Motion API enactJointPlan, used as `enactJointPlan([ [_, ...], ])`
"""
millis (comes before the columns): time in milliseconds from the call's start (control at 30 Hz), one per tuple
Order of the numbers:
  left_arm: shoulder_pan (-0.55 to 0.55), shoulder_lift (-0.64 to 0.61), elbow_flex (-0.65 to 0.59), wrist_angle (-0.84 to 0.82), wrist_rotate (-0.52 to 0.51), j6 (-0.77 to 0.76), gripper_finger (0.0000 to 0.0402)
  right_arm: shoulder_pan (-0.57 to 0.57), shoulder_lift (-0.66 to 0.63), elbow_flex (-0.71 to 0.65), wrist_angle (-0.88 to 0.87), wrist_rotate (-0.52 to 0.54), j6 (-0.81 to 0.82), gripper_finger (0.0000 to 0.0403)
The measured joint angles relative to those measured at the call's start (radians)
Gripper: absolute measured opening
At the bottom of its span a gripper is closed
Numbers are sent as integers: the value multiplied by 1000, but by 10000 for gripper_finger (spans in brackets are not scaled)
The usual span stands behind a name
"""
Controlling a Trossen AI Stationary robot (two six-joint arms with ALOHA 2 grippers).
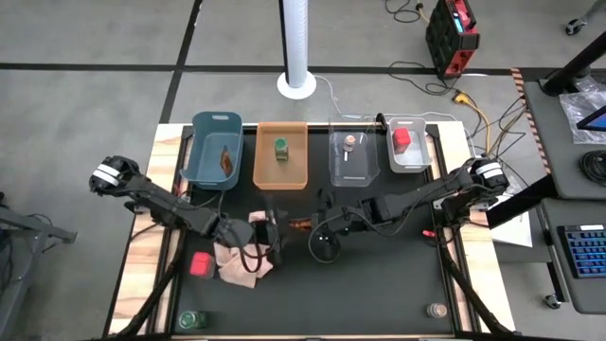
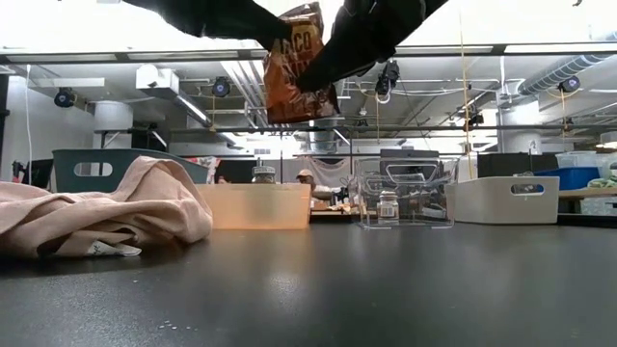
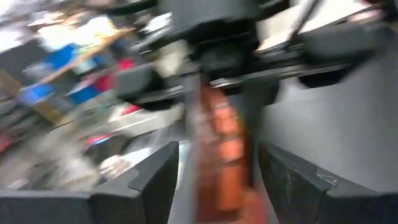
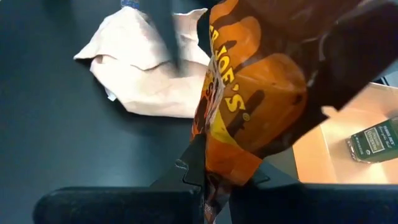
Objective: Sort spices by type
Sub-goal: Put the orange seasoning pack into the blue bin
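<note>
Bright overhead lighting, backlit glare at table level, left wrist view motion-blurred

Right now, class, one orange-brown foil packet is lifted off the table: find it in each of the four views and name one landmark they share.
High view: foil packet at mid-table, between the two tools.
Low view: top centre, hanging above the bins.
Left wrist view: centre, blurred.
Right wrist view: fills the centre, pinched by the right tool.
Shared landmark: pink cloth, in all but the left wrist view.

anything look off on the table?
Yes: a crumpled pink cloth lies among the spices, beside a red container. An orange foil packet hangs mid-air, pinched by the right pincer, left pincer open alongside.
</note>
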Motion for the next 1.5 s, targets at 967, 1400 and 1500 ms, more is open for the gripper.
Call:
enactJointPlan([
  [967,-19,-62,81,-333,24,-205,129,6,2,-96,-19,-4,-90,24],
  [1400,-33,56,72,-245,47,-357,225,46,6,-193,227,-16,-79,24],
  [1500,-33,70,72,-230,43,-351,240,50,6,-190,236,-18,-90,24],
])
